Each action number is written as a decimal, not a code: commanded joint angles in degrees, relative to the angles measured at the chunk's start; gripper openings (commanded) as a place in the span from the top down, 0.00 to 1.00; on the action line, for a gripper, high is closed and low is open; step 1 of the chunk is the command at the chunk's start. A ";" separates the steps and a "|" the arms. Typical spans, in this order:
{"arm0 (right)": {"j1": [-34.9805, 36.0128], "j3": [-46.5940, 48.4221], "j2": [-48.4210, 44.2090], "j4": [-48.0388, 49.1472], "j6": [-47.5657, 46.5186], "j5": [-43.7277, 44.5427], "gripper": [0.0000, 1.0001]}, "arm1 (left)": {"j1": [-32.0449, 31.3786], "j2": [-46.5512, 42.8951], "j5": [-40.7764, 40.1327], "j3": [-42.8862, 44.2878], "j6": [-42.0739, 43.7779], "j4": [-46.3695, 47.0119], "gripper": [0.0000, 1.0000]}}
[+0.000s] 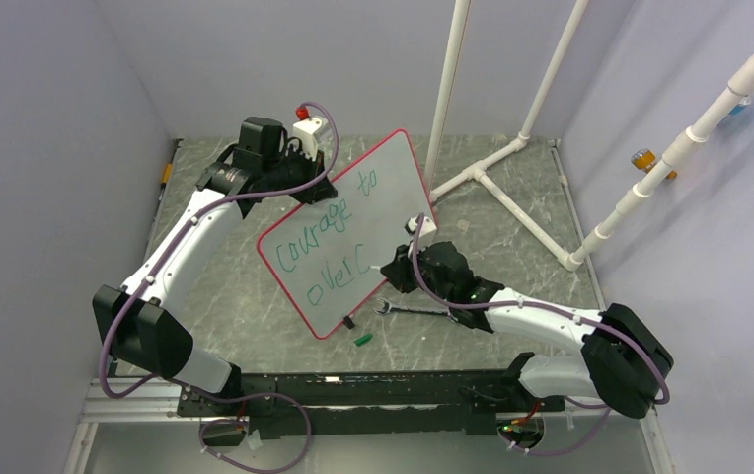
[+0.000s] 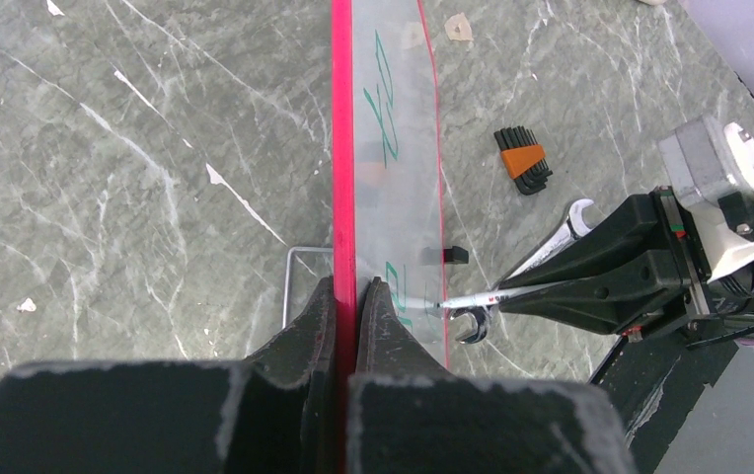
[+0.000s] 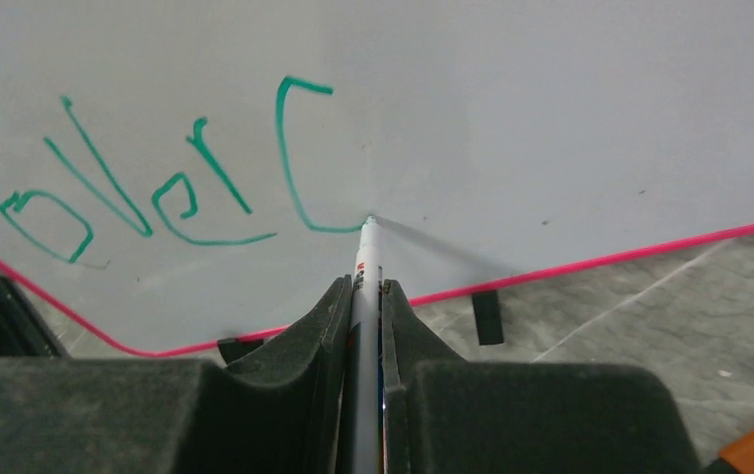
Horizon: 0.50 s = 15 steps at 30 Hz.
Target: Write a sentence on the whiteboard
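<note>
Slanting green, the sentence (image 1: 334,232) reads "Courage to overC"; left tool (image 2: 345,286) clamps whiteboard (image 1: 393,188), right tool (image 3: 363,286) grips marker (image 3: 366,252).

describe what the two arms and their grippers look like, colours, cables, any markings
The left arm and right arm have white links with bulky black joint housings; a purple cable loops loosely along each. The left gripper and right gripper have matte black wedge-shaped fingers tapering to narrow tips. A small green light glows near the right wrist. No sleeves or readable markings show.
</note>
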 commanded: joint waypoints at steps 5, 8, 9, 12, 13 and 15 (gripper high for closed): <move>-0.45 6.03 -2.77 -2.85 -2.57 6.02 1.00 | -0.17 -0.11 -7.93 0.40 7.10 -3.10 1.00; -0.42 5.00 -5.72 -2.89 -1.88 3.37 1.00 | -0.21 -0.03 -7.90 0.38 7.09 -3.08 1.00; -0.57 4.44 -6.76 -2.49 -1.33 2.38 1.00 | -0.21 -0.04 -7.85 0.41 7.05 -3.02 1.00; -0.56 3.97 -8.65 -2.14 0.02 1.75 1.00 | -0.25 0.07 -7.52 0.63 6.94 -3.19 1.00; -0.57 4.06 -8.82 -2.08 0.12 2.34 1.00 | -0.25 0.10 -7.39 0.64 6.93 -3.19 1.00; -0.88 4.49 -8.17 -1.83 -0.02 3.10 1.00 | -0.24 0.04 -7.27 0.61 6.85 -3.23 1.00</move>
